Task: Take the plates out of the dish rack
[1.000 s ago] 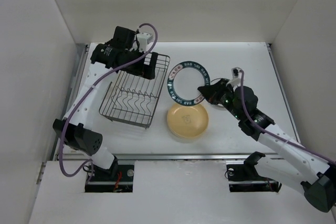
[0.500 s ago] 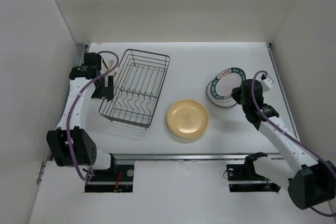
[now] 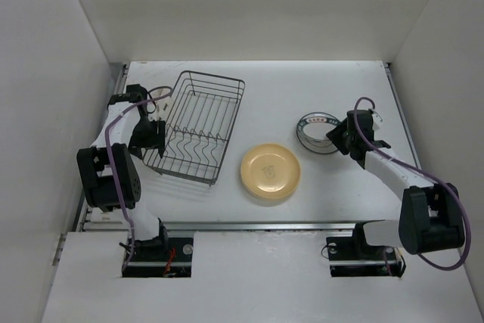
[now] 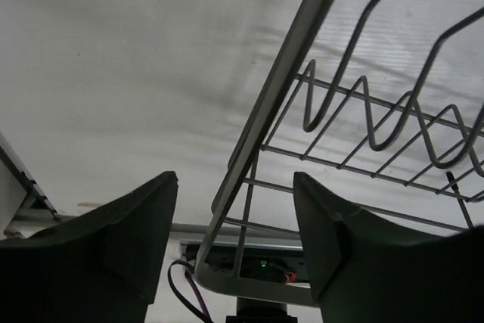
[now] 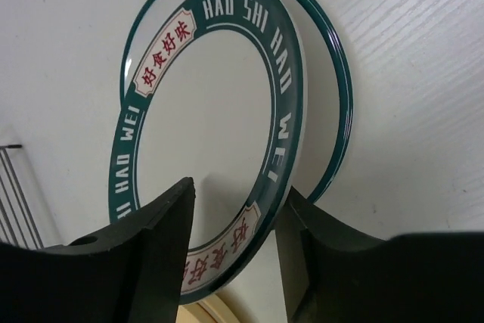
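The dish rack (image 3: 203,122), dark wire, stands left of centre with no plates in it. My left gripper (image 3: 153,134) is at the rack's left side. In the left wrist view it (image 4: 234,179) is open, with the rack's rim wire (image 4: 265,111) between the fingers and touching neither. A yellow-tan plate (image 3: 270,172) lies flat in the middle. The white plate with a dark teal rim (image 3: 316,132) rests to its right. My right gripper (image 5: 238,189) is open astride this plate's near rim (image 5: 283,149). A thin teal ring (image 5: 344,88) shows behind the plate's right edge.
The small cream piece (image 3: 161,94) by the rack's far left corner is part of my left wrist. White walls close the table on the left, back and right. The table's front edge (image 3: 249,225) runs just past the yellow-tan plate.
My right arm carried the teal-rimmed plate rightward and down to the table, then its jaws opened. My left arm swung from the rack's far end to its left side, and its jaws narrowed.
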You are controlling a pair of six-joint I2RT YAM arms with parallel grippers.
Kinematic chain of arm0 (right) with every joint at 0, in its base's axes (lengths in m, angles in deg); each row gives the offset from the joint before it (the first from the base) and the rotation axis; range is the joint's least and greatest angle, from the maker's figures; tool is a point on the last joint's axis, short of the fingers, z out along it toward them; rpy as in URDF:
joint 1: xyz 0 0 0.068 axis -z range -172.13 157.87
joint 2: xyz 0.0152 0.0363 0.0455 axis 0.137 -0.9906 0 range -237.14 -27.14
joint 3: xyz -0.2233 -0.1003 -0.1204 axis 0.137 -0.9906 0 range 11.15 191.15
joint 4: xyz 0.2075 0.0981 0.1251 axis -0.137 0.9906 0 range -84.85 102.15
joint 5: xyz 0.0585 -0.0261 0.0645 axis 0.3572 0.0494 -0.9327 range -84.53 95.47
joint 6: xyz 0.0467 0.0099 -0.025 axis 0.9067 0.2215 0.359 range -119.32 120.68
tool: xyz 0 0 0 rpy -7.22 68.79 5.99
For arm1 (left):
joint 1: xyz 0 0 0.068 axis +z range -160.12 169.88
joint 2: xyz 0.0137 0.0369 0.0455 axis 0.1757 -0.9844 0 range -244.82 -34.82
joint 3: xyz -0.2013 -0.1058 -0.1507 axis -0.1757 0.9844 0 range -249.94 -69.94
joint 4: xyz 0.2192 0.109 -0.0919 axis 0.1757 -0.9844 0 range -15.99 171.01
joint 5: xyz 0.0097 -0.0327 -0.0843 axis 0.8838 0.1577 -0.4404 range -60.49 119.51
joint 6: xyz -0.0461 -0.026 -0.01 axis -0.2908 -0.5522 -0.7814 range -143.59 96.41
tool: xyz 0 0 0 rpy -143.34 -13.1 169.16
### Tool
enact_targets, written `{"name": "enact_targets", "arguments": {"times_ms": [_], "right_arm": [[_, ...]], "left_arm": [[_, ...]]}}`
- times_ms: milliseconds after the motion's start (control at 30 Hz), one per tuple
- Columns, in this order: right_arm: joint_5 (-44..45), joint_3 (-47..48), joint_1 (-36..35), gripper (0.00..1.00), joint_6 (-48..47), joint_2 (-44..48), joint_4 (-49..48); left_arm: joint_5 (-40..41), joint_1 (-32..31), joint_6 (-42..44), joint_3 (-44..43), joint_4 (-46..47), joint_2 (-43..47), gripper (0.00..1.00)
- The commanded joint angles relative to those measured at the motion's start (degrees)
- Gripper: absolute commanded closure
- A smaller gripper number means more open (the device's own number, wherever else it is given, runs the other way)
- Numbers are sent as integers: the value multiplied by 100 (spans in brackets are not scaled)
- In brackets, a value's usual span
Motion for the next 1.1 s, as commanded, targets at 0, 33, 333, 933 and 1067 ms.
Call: {"name": "enact_targets", "arguments": {"times_ms": [0,33,333,933,1067], "right_arm": [[-190,113,20,48,-88,27,-253],[-137,113,20,45,-88,-25,-156],[451,253,20,27,-282,-25,749],[408,384,20,24,-493,359,697],[732,622,20,18,-712,1210,960]], "left_arm": [[-445,13,110,-249,-274,-46,42],[-532,13,110,-301,-352,-108,44],[-1401,127,48,-433,-853,-469,100],[-1623,453,48,-987,-1258,-469,100],[-1781,400,48,-1093,-1311,-364,84]]}}
